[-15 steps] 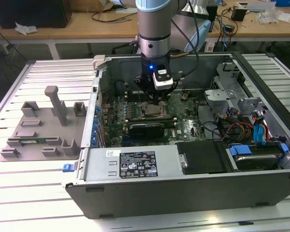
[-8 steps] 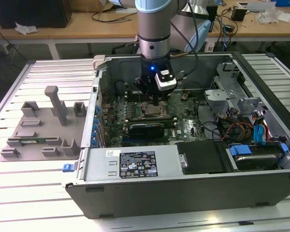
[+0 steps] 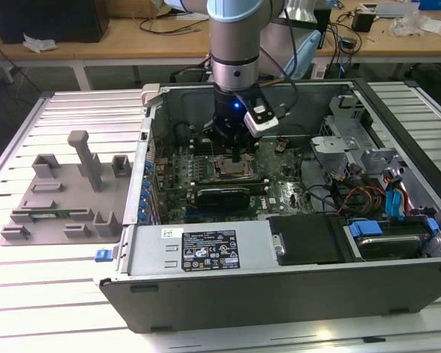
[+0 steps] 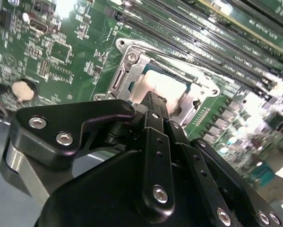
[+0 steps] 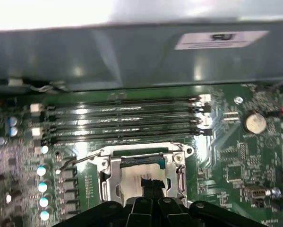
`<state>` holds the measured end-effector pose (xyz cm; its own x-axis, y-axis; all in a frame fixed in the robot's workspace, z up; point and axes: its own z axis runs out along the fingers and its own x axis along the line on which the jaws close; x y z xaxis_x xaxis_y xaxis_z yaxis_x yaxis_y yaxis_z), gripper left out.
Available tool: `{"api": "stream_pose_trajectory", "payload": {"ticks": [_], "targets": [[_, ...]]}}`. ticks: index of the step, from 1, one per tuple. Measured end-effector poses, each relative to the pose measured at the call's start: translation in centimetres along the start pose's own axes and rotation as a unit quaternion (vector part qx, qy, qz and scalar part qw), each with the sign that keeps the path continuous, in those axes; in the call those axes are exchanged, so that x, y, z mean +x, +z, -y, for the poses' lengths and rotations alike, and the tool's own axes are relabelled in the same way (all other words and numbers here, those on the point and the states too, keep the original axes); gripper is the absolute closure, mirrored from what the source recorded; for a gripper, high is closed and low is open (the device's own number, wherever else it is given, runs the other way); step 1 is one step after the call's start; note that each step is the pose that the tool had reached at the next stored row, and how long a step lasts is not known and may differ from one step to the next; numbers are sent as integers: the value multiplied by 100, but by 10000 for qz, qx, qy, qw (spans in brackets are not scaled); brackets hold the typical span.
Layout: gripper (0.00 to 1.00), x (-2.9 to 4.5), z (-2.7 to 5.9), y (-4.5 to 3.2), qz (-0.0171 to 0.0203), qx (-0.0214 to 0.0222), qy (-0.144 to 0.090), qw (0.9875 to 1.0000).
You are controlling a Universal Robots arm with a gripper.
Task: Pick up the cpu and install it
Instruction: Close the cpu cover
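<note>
Install step, I reckon: cpu (image 4: pixel 168 86) lies flat in the socket (image 4: pixel 128 57) on the board (image 4: pixel 61 52), inside the case (image 3: pixel 279 294). My hand (image 4: pixel 151 98) is narrow, closed on nothing, its tip at the cpu's top; touching or not, can't tell. Next move calls for straight vertical travel, no sideways drag on the cpu.

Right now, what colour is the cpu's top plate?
Pale silvery-grey; the cpu shows best in the second wrist view.
</note>
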<state>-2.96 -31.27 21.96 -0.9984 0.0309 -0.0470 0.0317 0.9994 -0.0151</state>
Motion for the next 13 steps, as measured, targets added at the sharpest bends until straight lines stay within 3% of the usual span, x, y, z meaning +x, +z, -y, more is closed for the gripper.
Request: {"api": "stream_pose_trajectory", "payload": {"ticks": [2,13], "targets": [[89,34,23,8,1,-6,-163,9999],[89,272,36,71,2,-9,-222,9998]]}}
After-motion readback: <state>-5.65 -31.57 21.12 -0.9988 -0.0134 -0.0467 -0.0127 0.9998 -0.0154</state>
